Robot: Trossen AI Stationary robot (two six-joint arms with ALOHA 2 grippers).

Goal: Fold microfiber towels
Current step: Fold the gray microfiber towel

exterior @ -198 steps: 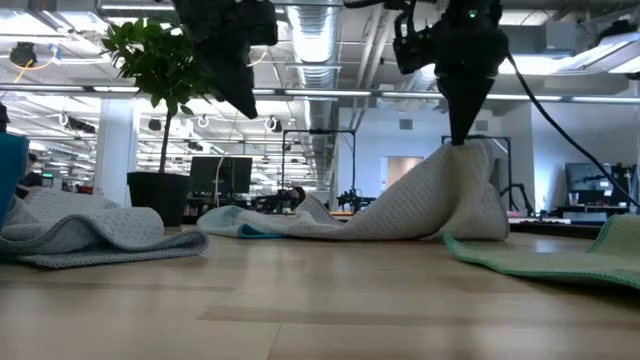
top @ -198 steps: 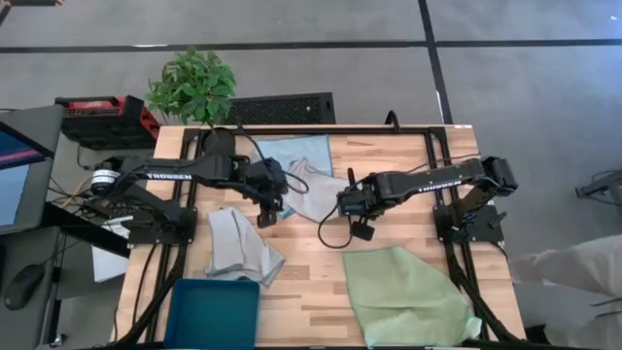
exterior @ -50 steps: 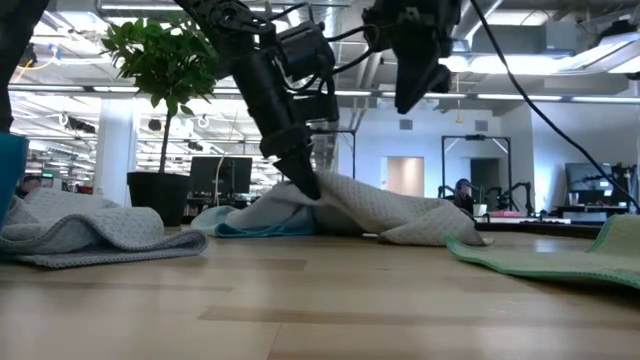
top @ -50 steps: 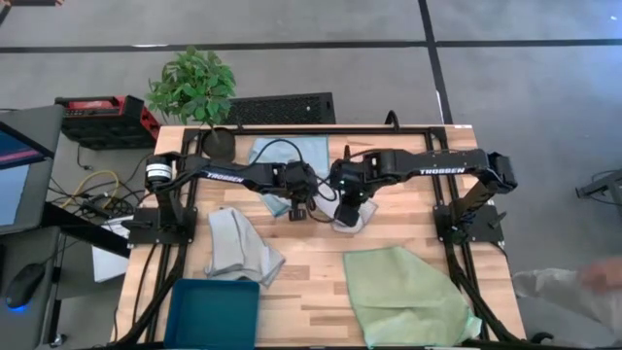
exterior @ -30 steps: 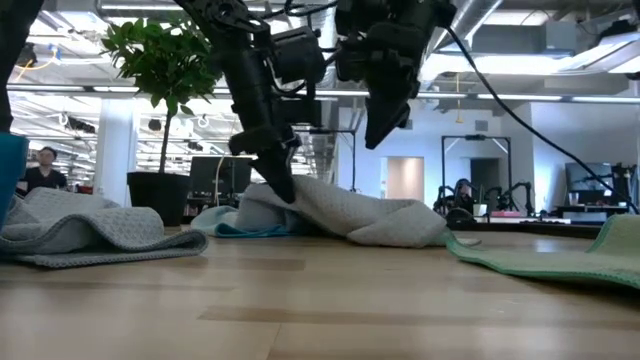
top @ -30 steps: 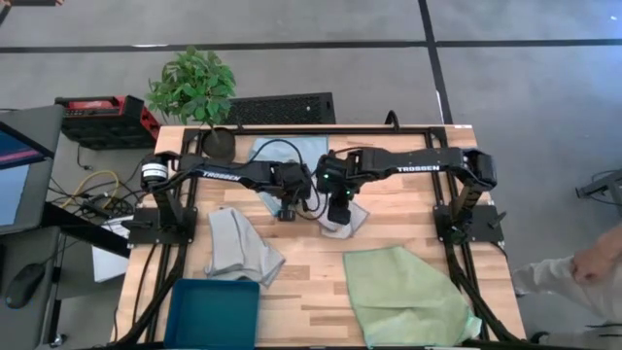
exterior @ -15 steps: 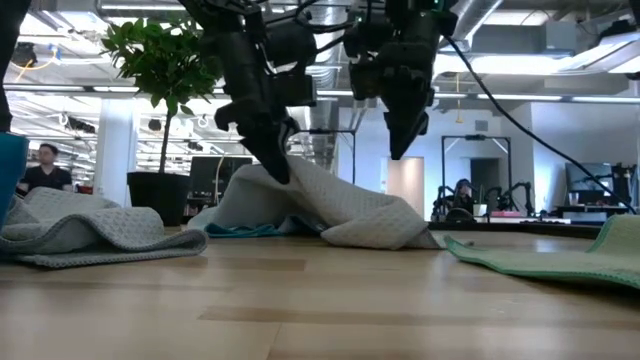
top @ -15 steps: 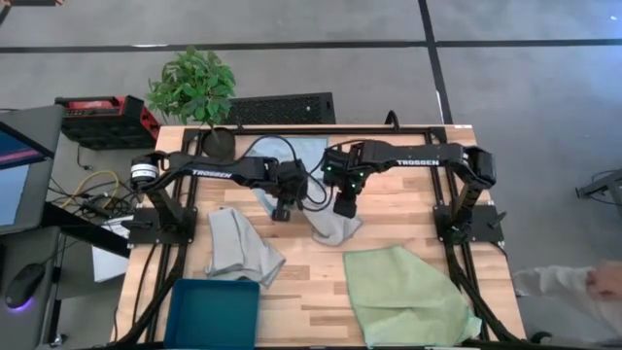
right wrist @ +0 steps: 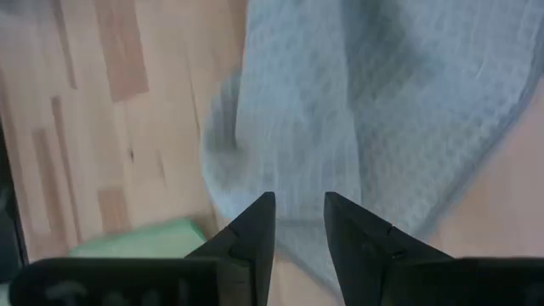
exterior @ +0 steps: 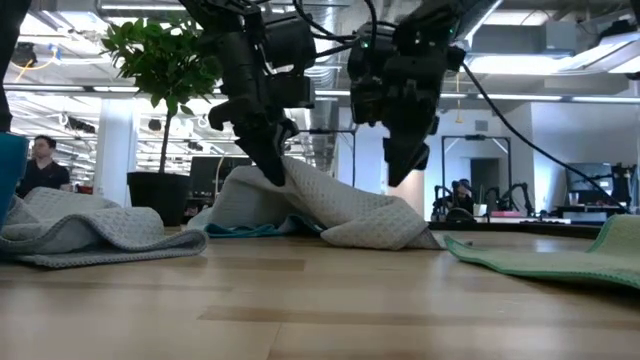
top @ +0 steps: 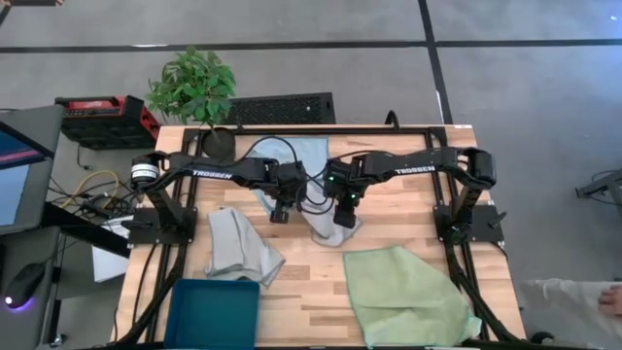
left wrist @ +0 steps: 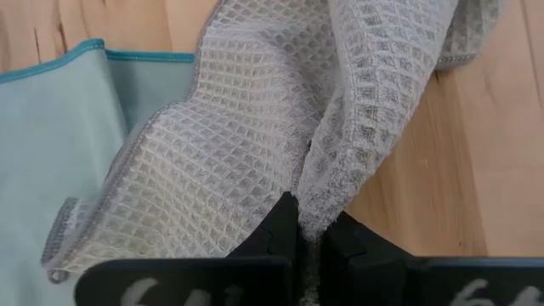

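Note:
A pale grey microfiber towel (top: 319, 226) lies crumpled at the table's middle, partly over a light blue towel (top: 306, 152). My left gripper (top: 280, 215) is shut on its left part, which stands up as a peak (exterior: 262, 178). My right gripper (exterior: 397, 172) hangs open just above the towel's right part (right wrist: 365, 102), touching nothing. A second grey towel (top: 239, 249) lies crumpled at the near left. A larger light green towel (top: 403, 294) lies spread at the near right. My left gripper pinches a raised fold of the grey towel (left wrist: 316, 197) between its two fingers. The fingers slant down from the table's left. The fold is lifted into a peak, and the cloth slopes away from it with the far parts lying on the table and on the blue towel (left wrist: 51, 144).
A dark teal bin (top: 212, 311) stands at the near left corner. A potted plant (top: 192, 87) stands on the table's far left corner. A black frame (top: 321, 129) runs along the table's far edge and sides. Bare wood lies between the grey towels and the green one.
My right gripper has come down toward the grey towel's right part, now part open. My left gripper has come down and shut on its fold, so the towel's left part stands higher as a peak while the right part stays on the table.

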